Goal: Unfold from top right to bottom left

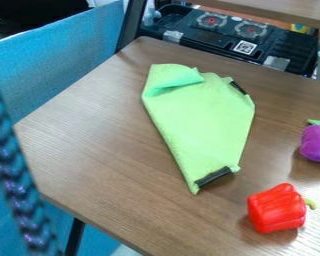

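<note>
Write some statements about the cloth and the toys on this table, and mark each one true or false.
1. The green cloth lies on the wooden table. True.
2. The red toy pepper is nearer the bottom of the view than the purple toy. True.
3. The purple toy lies on top of the cloth. False: it rests on the table, to the right of the cloth in the view.
4. A black strip is at the cloth's lower end. True.
5. The cloth is spread flat with no part folded over. False: a flap is folded over at its upper left.
</note>
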Available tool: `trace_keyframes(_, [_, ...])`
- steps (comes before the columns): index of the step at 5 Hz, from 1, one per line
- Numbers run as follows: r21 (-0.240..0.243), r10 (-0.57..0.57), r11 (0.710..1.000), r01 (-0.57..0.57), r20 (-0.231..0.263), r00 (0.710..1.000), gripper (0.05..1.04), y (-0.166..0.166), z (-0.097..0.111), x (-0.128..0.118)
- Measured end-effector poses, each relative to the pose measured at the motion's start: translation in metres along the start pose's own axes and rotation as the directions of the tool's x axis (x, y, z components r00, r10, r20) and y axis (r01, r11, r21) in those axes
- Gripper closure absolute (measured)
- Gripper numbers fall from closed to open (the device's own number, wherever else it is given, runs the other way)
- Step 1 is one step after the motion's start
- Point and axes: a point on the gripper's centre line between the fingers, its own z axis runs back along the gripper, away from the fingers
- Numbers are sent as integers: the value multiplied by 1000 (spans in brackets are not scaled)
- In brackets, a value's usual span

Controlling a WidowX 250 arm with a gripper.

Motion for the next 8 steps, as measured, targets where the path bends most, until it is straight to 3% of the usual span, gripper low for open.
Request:
trace_keyframes(1, [-19,13,1000,-13,-24,1000,83,2,-14,-2])
trace_keyframes(2, [112,117,987,-116,1,993,83,-5,-67,10])
trace_keyframes(3, [168,203,962,-214,81,976,83,-22,-79,37])
trace_keyframes(4, [227,321,913,-339,116,940,83,-20,-101,44])
trace_keyframes(5, [248,430,840,-483,239,870,83,-24,-117,66])
trace_keyframes(6, [204,517,754,-624,400,757,83,-20,-137,77])
trace_keyframes(7, [140,547,724,-676,482,685,83,-16,-148,90])
trace_keyframes(8, [168,569,687,-707,480,667,83,-5,-166,92])
